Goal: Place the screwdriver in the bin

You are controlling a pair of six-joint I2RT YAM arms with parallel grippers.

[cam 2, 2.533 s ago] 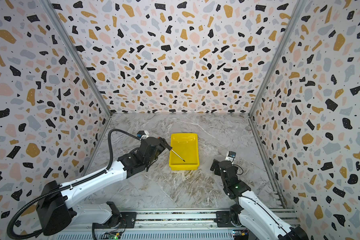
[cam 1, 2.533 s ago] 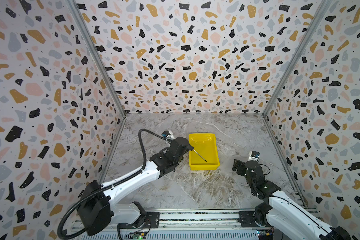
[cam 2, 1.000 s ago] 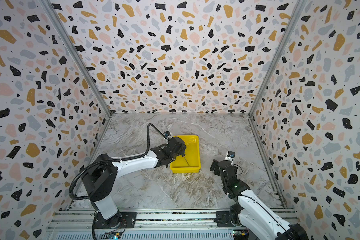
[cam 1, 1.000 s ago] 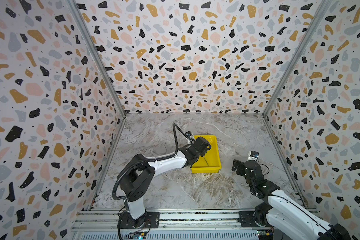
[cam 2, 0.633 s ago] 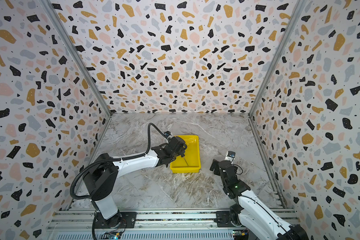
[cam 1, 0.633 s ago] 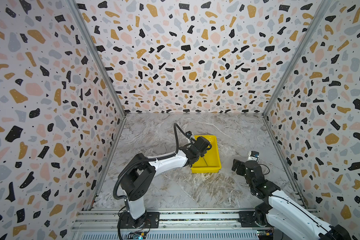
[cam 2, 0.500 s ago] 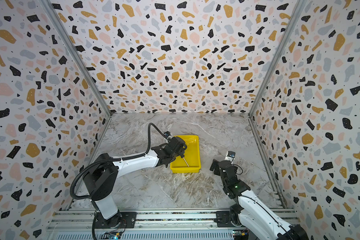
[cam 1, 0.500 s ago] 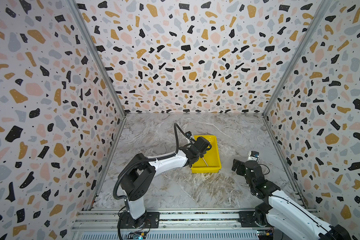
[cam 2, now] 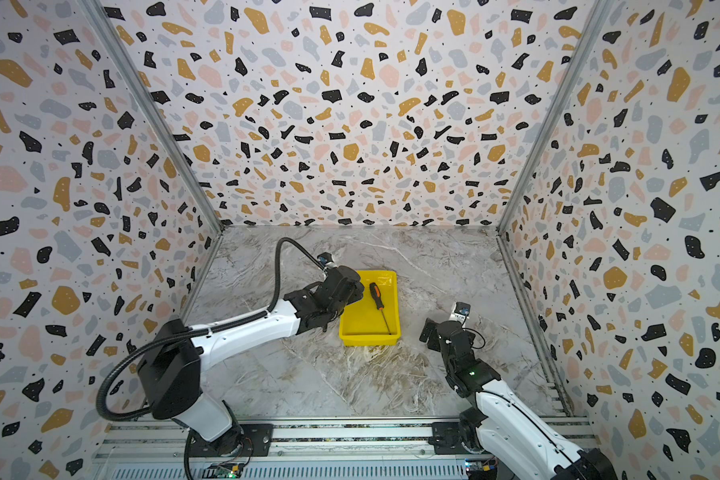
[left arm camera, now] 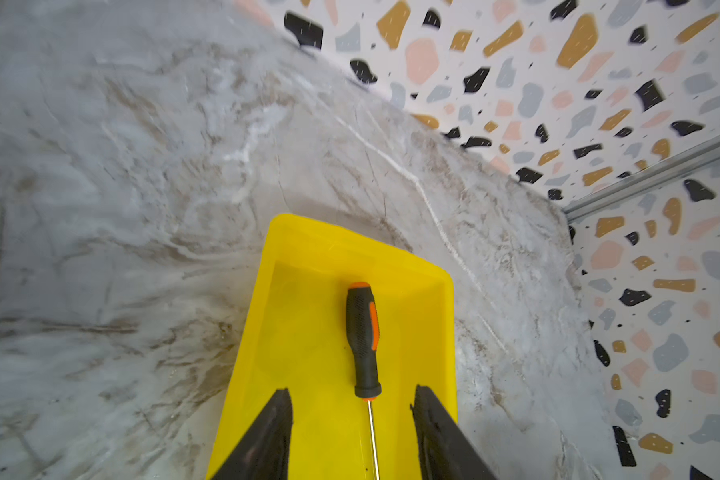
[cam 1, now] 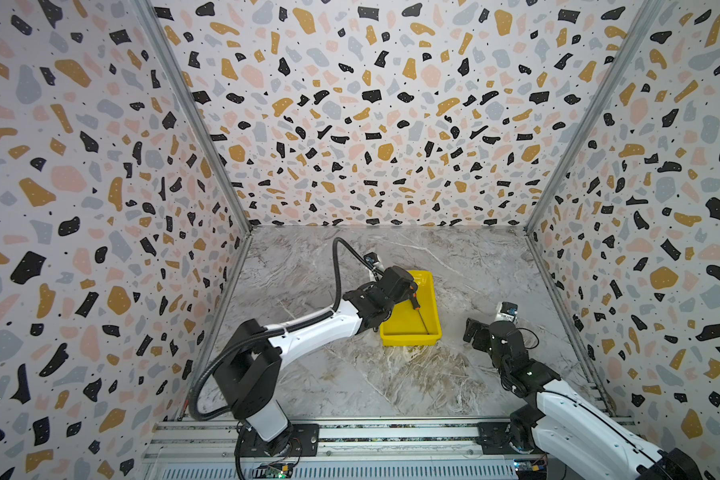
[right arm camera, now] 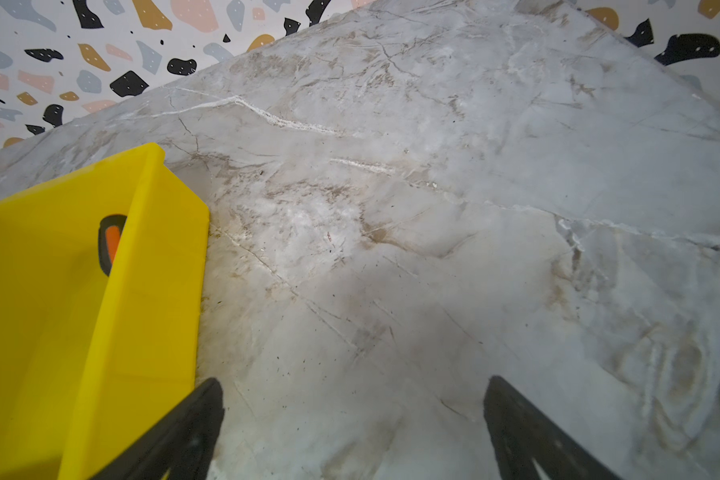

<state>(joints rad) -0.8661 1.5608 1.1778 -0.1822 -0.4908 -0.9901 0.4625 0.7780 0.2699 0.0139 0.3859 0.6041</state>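
The screwdriver [left arm camera: 362, 340] lies flat inside the yellow bin [left arm camera: 308, 237], clear of the left gripper [left arm camera: 352, 392], jaws apart; right gripper [right arm camera: 354, 386] likewise spread, empty. Likely light, rigid: grasp the textured handle, not the thin shaft

small screwdriver [cam 2: 379, 305], black-and-orange handle and thin metal shaft, lies flat on the floor of the shallow bright yellow bin [cam 2: 368, 341]. handle points at the far wall, tip sits near the front right corner.
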